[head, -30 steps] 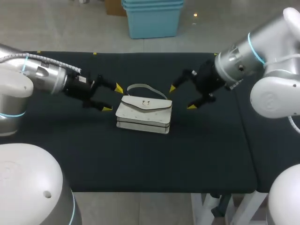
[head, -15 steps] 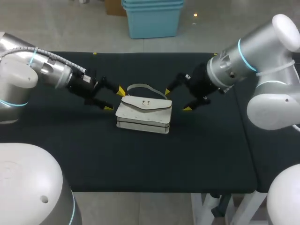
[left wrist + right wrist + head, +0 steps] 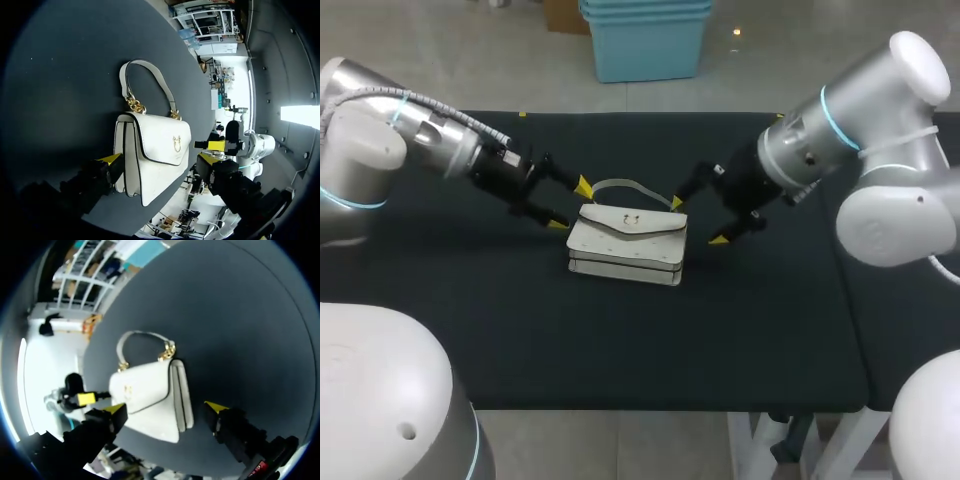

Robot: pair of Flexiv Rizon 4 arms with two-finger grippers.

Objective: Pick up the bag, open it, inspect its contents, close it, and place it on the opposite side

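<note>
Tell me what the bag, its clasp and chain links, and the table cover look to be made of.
The bag: smooth white leather or imitation, faint sheen, dark piped edges. The clasp and chain links: gold-toned metal, glinting. The table cover: dark matte sheet, fabric or rubber; cannot tell.

White bag [image 3: 627,245] lies flat near middle of black table [image 3: 620,350], flap [image 3: 638,224] up, gold clasp [image 3: 631,220] at flap's centre. Pale handle [image 3: 620,185] arcs out from bag's far edge onto table. Left arm [image 3: 430,140] enters from left; left gripper [image 3: 570,205] just beside bag's left end, fingers spread, yellow tips flanking far-left corner. Right arm [image 3: 820,135] enters from right; right gripper [image 3: 698,221] just beside bag's right end, fingers spread, one tip near handle's right end. Contact with bag unclear.
</note>
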